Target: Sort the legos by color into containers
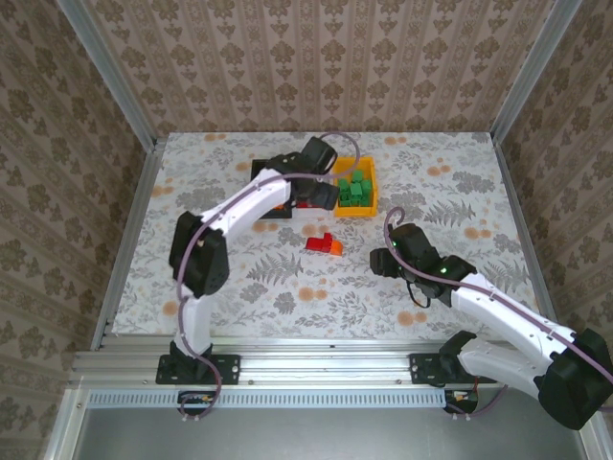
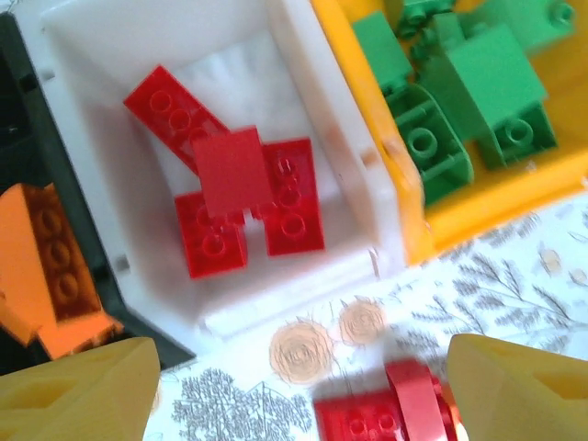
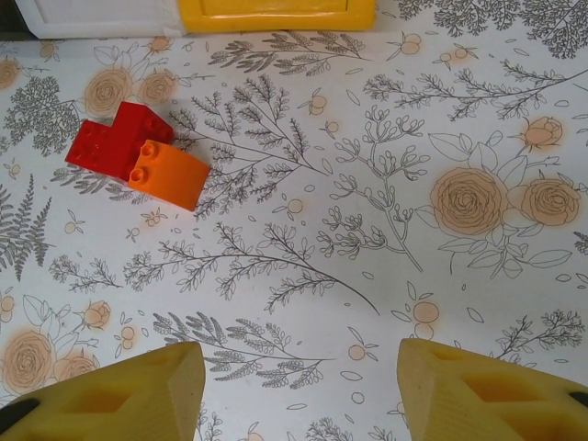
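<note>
My left gripper (image 1: 313, 196) hangs open over the near edge of the white bin (image 2: 303, 73), with nothing between its yellow fingers (image 2: 78, 390). Several red legos (image 2: 230, 197) lie in that bin. The black bin (image 2: 14, 138) to its left holds orange legos (image 2: 55, 266), and the yellow bin (image 1: 368, 207) (image 2: 487, 207) holds green legos (image 1: 356, 189) (image 2: 464, 92). On the table a red lego (image 1: 317, 243) (image 3: 115, 142) touches an orange lego (image 1: 332, 247) (image 3: 168, 173); the red one (image 2: 386, 418) lies just below the left gripper. My right gripper (image 1: 379, 259) (image 3: 299, 395) is open and empty, right of that pair.
The three bins stand side by side at the back middle of the floral table (image 1: 239, 278). The near walls of the white bin (image 3: 96, 16) and yellow bin (image 3: 276, 14) show at the top of the right wrist view. Metal frame rails (image 1: 129, 220) border the table.
</note>
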